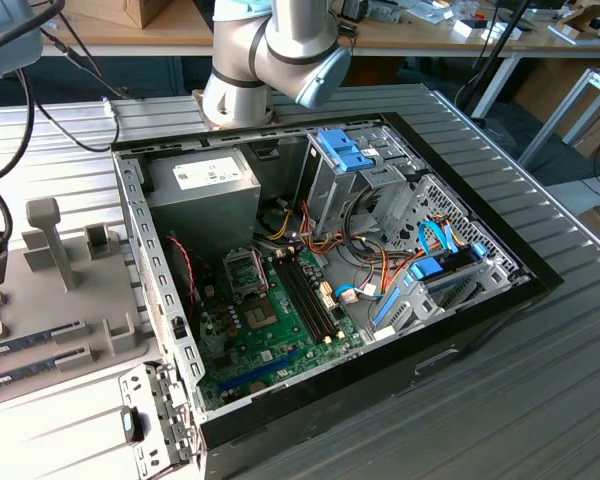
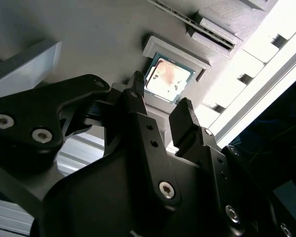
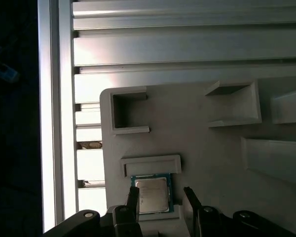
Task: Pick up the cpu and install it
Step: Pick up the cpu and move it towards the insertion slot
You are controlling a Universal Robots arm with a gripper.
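The cpu, a small square chip with a silver top and a thin green rim, lies flat in a recess of a grey holder plate. In the second wrist view the cpu rests against a raised grey lip. My gripper hovers just over it and is open, with one black finger at one edge of the chip and the other finger a little beyond the opposite edge. Nothing is held between the fingers. In the exterior view the open computer case shows the green motherboard with its square metal socket frame.
A grey power-supply box, a blue-topped drive cage and loose cables crowd the case. The grey fixture left of the case carries upright posts and long memory sticks. The ribbed metal table's edge runs near the holder.
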